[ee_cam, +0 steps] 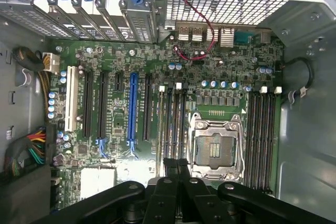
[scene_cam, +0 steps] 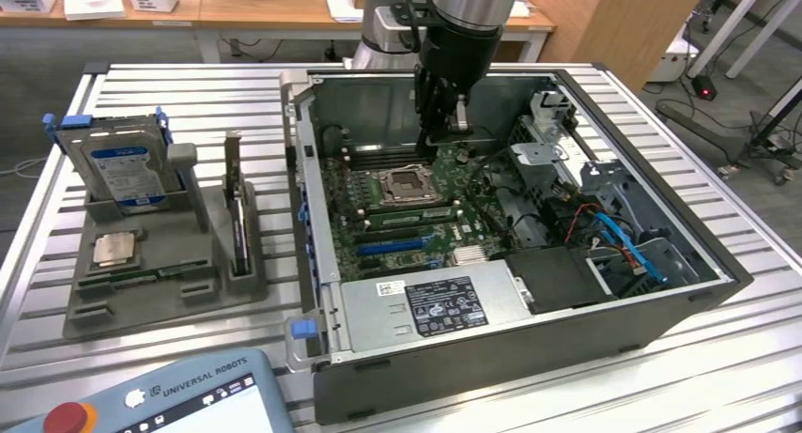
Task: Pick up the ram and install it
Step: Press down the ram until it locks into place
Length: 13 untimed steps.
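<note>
Down in the open computer case (scene_cam: 501, 367): claw (scene_cam: 441, 140) (ee_cam: 177, 167) shut tight, tips pressed together. Near it, at 6 o'clock of the chip socket (scene_cam: 408, 184), the green ram (scene_cam: 408, 214), upright in its slot. At 3 o'clock, cables and metal walls close by. At 6 o'clock, a power box (scene_cam: 433, 306), label too small to read. At 9 o'clock on the tabletop (scene_cam: 188, 85), a gray tray (scene_cam: 88, 325) with a hard drive (scene_cam: 126, 165). At 7 o'clock, a screen pad (scene_cam: 176, 395) marked "UNIVERSAL ROBOTS".
</note>
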Available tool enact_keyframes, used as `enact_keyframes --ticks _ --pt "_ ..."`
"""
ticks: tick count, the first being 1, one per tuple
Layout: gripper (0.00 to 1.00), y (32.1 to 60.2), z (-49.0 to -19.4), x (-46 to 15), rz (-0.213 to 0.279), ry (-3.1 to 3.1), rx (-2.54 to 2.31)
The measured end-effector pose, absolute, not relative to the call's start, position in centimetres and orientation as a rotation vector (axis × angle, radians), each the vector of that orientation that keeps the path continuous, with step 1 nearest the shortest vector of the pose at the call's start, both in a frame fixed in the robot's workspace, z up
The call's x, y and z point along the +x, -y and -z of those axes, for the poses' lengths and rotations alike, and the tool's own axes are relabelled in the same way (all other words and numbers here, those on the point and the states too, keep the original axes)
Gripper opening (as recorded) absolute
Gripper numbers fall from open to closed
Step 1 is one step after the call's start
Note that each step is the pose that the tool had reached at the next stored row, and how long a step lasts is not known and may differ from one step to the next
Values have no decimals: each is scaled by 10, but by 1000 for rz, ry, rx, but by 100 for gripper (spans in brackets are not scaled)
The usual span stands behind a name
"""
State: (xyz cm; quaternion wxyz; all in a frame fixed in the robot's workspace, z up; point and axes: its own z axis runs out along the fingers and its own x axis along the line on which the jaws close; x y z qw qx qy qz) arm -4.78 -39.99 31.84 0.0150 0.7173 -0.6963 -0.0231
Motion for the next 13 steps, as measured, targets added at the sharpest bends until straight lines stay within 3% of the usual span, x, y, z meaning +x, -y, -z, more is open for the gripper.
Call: enact_keyframes --ticks 13 --pt "10 400 -318 -48 74 2257 2144"
